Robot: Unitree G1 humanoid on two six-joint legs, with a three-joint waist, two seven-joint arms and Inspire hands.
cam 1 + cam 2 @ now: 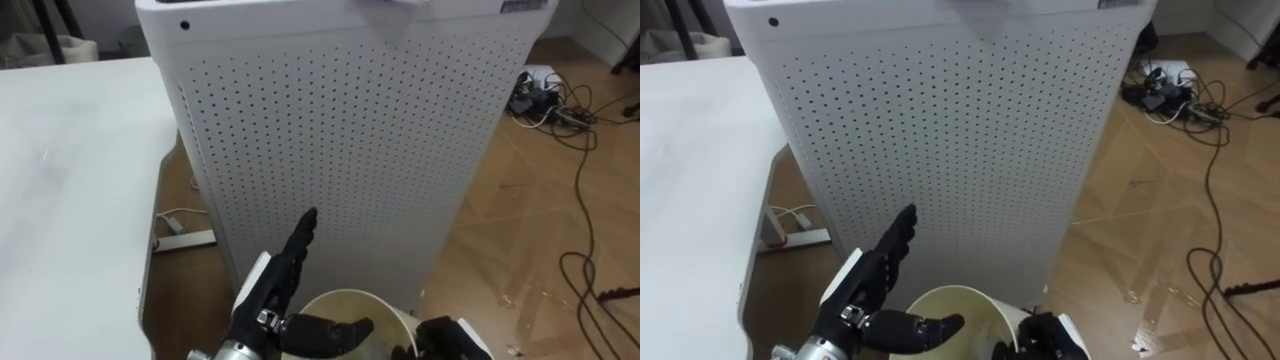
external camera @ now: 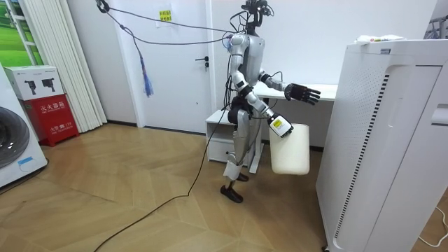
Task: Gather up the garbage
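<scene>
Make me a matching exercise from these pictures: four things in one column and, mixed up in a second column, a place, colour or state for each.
Things
1. left robot hand
2. bucket
3. crumpled paper
4. cables

Descriptions
A. on the wooden floor, to the robot's right
B. on top of the air purifier
C. open, fingers straight, reaching toward the purifier's perforated wall
D. cream coloured

Pairs: 1-C, 2-D, 3-B, 4-A
</scene>
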